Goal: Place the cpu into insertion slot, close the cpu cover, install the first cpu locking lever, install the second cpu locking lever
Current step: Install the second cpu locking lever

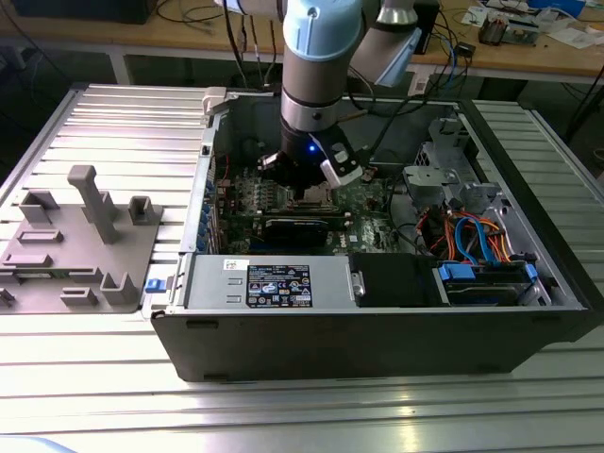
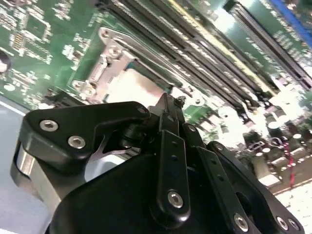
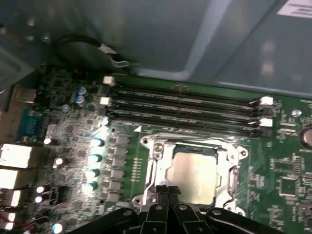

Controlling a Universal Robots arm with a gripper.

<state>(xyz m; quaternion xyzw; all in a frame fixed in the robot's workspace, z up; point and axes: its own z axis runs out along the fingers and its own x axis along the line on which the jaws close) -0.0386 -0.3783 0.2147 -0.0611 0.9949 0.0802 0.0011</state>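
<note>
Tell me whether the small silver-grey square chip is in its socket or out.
In. The dull silver-grey square cpu lies flat inside the shiny metal-rimmed insertion slot on the green circuit board, with the black gripper at its edge.

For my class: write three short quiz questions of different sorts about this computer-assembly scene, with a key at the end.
1. True or false: the cpu lies in the insertion slot with the cpu cover down around it.
2. Multiple choice: beside the slot on the green board run A) long black memory slots, B) a fan, C) a battery.
3. Fill in: in the exterior view, the gripper reaches down into the open computer ____.

Key: 1 true; 2 A; 3 case.
</note>
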